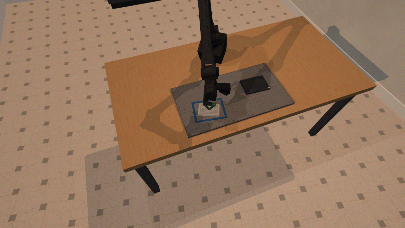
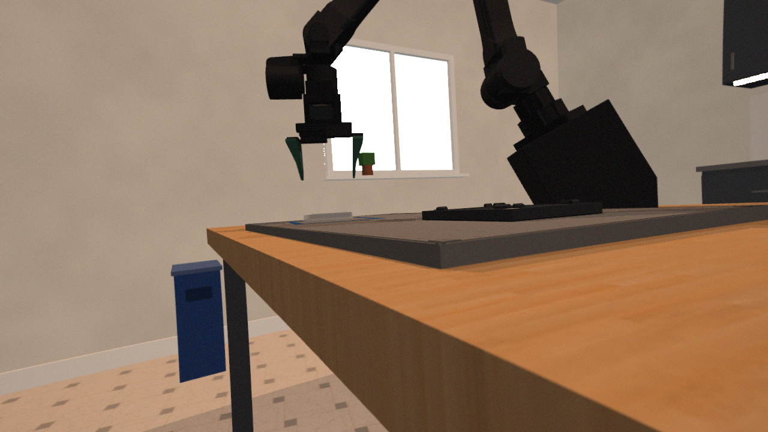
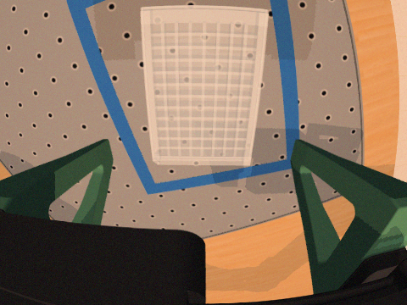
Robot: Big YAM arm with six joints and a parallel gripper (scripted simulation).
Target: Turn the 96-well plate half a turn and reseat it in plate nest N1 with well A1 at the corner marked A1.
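The white 96-well plate (image 1: pixel 208 110) lies flat inside the blue taped outline of bench spot B1 on the grey deck. It also shows in the wrist view (image 3: pixel 203 85) and as a thin pale strip in the exterior view (image 2: pixel 327 216). My gripper (image 2: pixel 326 174) hangs well above the plate, fingers wide open and empty. In the wrist view the green fingers stand apart at either side, below the plate. The black nest N1 (image 1: pixel 254 84) is empty at the deck's far right. I cannot make out the plate's cut corner.
The grey perforated deck (image 1: pixel 232 99) lies on a wooden table (image 1: pixel 232 93). The arm's black base (image 2: pixel 579 161) stands behind the nest. A blue bin (image 2: pixel 198 319) stands on the floor beyond the table's edge.
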